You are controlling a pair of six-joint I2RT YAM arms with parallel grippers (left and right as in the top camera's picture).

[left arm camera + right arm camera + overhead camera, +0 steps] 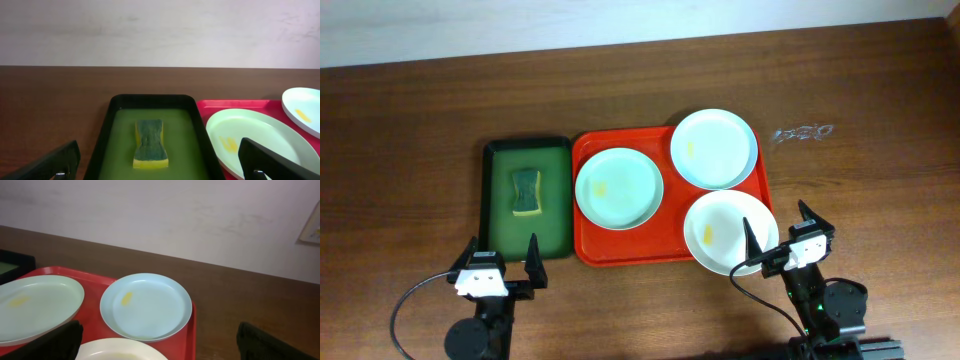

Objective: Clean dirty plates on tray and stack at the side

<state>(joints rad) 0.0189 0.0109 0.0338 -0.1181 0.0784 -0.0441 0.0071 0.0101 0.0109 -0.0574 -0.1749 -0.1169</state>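
Three dirty plates lie on the red tray (588,250), each with a small yellow smear: a left one (619,187), a back right one (714,148) and a front right one (728,232). My left gripper (500,262) is open and empty, at the near edge in front of the dark green tray. My right gripper (782,232) is open and empty, at the near right of the front right plate. The left wrist view shows the left plate (260,140). The right wrist view shows the back right plate (146,305) and the red tray (92,287).
A dark green tray (527,198) left of the red tray holds a green and yellow sponge (526,190), also seen in the left wrist view (150,142). A small clear plastic wrapper (803,132) lies on the wooden table at the back right.
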